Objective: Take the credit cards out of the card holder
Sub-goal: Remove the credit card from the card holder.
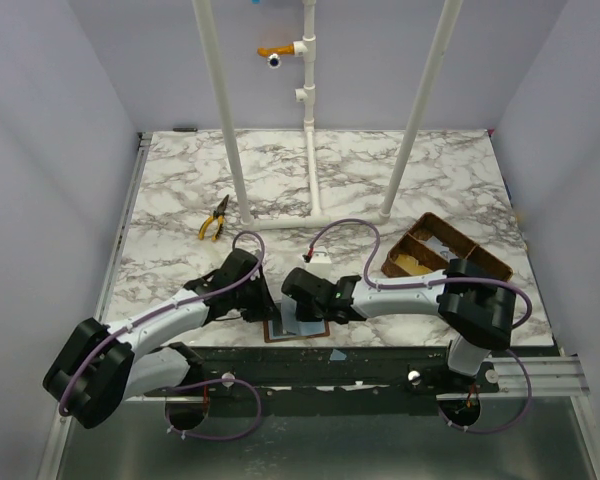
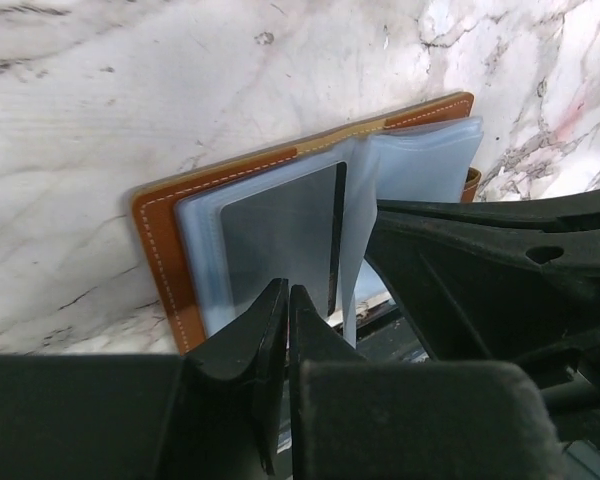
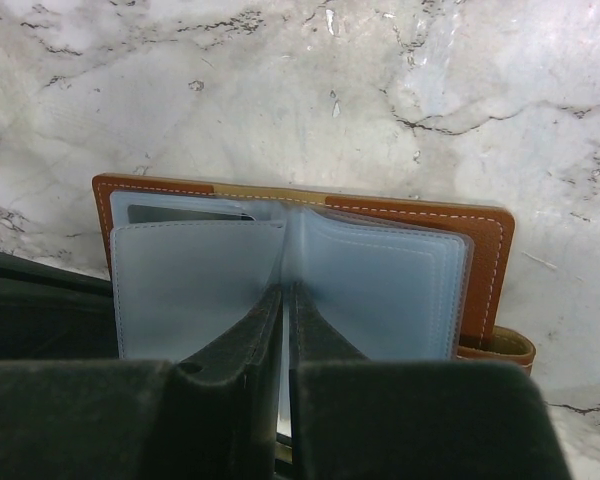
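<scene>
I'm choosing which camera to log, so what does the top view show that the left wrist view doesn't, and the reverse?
Only the top view: yellow-handled pliers, a brown basket and a white pipe frame. Only the left wrist view: a dark card inside a clear pocket of the wallet, plus white stitching along its leather edge. Both: the open wallet on the marble table.
</scene>
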